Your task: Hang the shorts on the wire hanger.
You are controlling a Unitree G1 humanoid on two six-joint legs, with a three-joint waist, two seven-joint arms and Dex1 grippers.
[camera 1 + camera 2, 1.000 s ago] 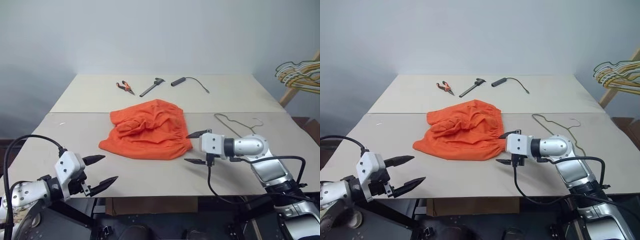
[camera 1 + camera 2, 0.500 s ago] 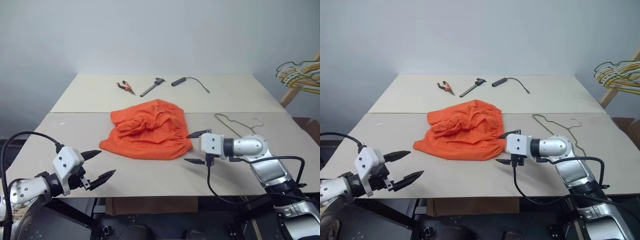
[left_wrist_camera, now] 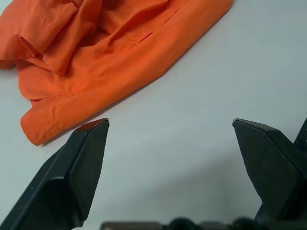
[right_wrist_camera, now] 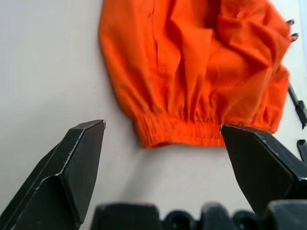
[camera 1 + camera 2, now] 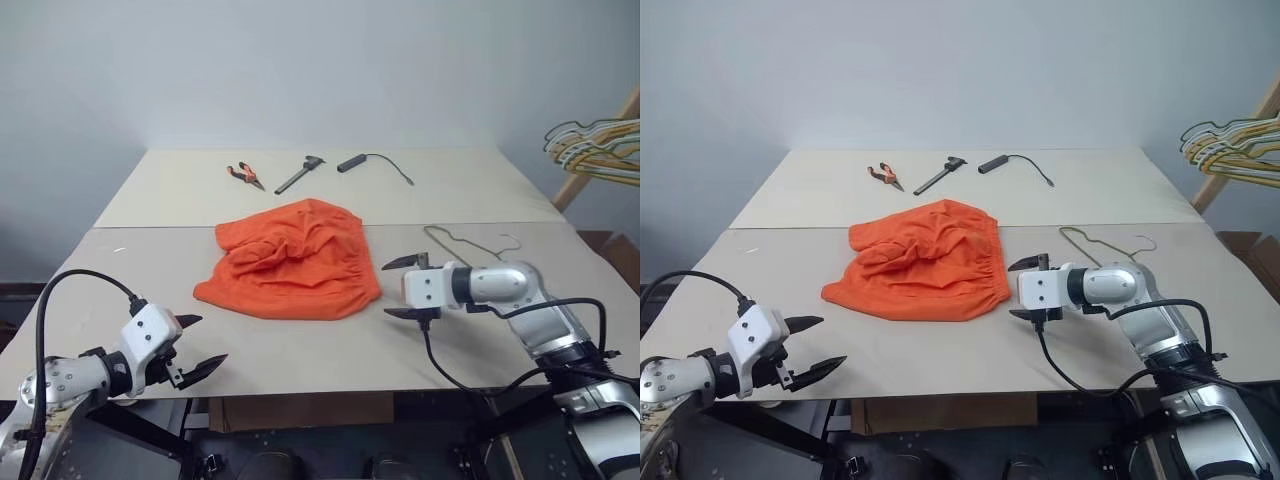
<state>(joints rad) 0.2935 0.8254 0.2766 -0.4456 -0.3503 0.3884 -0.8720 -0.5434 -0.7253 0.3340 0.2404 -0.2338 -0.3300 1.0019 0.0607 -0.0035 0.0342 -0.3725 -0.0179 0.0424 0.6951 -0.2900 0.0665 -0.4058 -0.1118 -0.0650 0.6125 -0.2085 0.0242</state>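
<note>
Jaws spread wide, empty: left gripper (image 5: pixel 196 342) at table (image 5: pixel 180 190) near edge; right gripper (image 5: pixel 402 288) just beside shorts (image 5: pixel 290 260). Shorts crumpled mid-table. Wire hanger (image 5: pixel 470 243) flat, toward right edge.

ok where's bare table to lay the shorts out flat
Widest bare patch: the near strip of the table between the left gripper and right gripper, in front of the shorts. Also bare left of the shorts. Crowded: the wire hanger on the right, and pliers and tools along the far edge.
</note>
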